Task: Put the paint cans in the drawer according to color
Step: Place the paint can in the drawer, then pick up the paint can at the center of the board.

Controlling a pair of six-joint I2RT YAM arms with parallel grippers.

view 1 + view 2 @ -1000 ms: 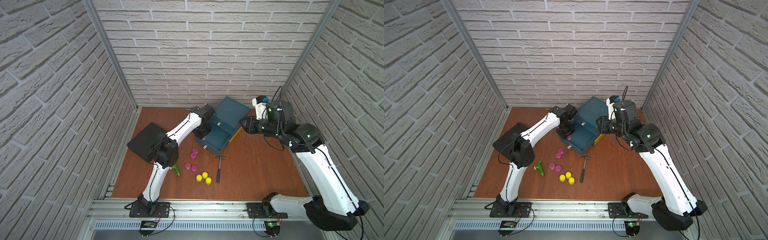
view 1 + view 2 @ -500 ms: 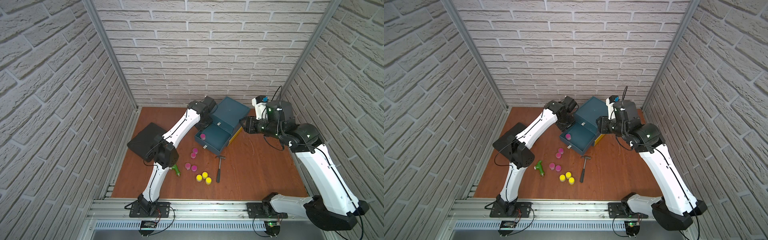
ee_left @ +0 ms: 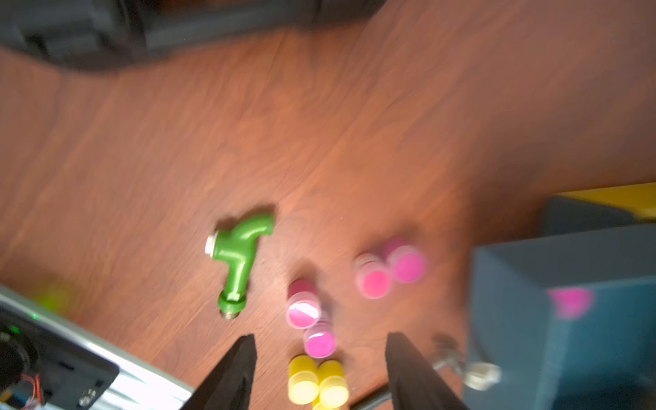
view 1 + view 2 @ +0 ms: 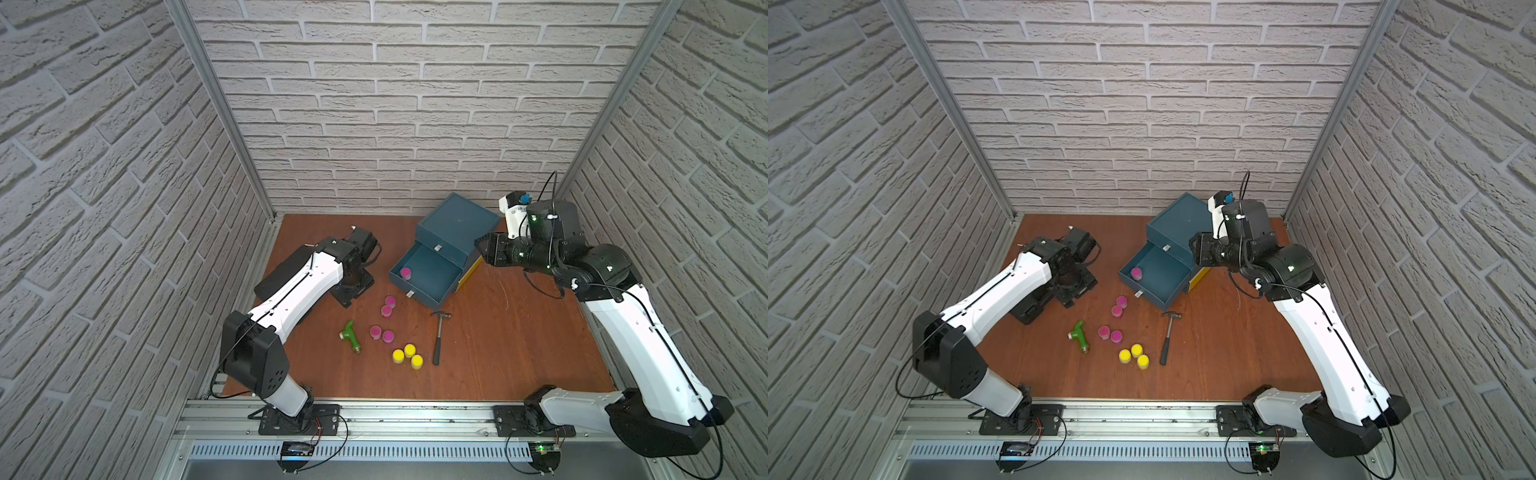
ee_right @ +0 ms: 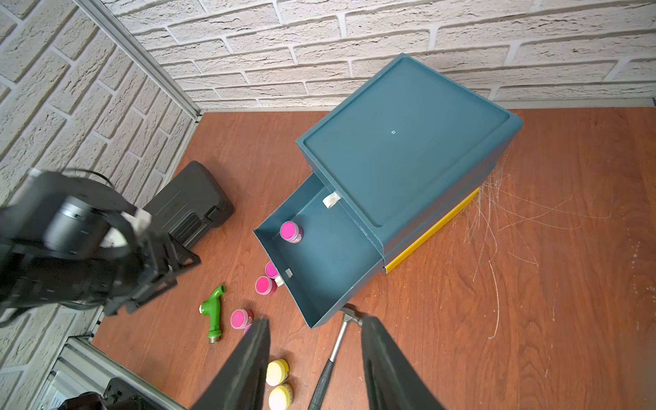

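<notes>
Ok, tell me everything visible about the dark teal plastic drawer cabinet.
The dark teal plastic drawer cabinet stands on the brown wooden tabletop near the back brick wall, turned at an angle. Its flat top has a raised rim. One drawer is pulled out, holding a single magenta-lidded paint can upright near one corner. A yellow strip shows lower down.
</notes>
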